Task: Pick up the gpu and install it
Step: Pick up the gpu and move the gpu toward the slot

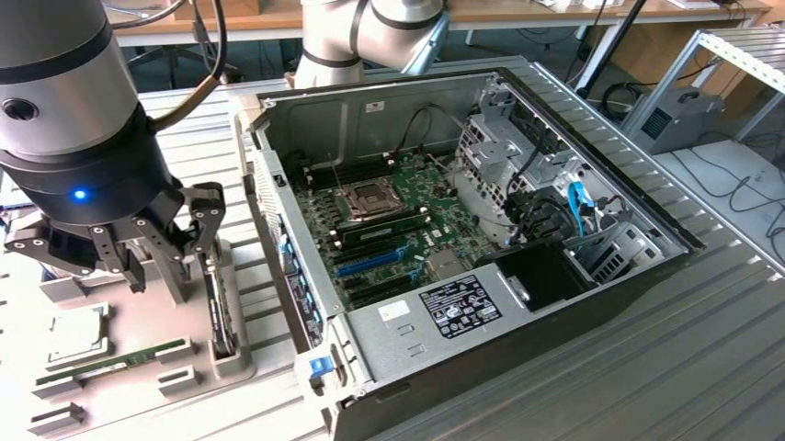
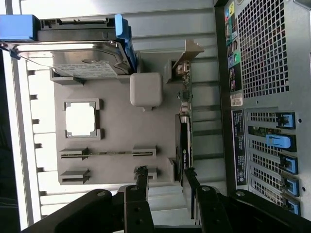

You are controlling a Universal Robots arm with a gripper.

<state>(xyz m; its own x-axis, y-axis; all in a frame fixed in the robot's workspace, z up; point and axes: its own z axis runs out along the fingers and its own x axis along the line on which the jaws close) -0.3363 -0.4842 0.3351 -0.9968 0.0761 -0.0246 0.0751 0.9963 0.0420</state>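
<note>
Fingers [image 2: 141, 182] spread open over gpu [image 2: 184, 145] standing edge-up in grey tray [image 2: 116, 126]; its label unreadable.

gpu [image 2: 184, 145]: black, silvery bracket edge. Holder tray [image 2: 116, 131]: plain grey. Hard drive [image 2: 73, 60]: silver, blue carrier [image 2: 19, 26]. Motherboard [image 1: 405, 220]: green, blue slots [image 1: 368, 262]. Case rear [image 2: 265, 48]: grey metal, perforated grid.

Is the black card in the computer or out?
Out. The gpu stands on edge in the grey holder beside the case, not on the motherboard.
</note>
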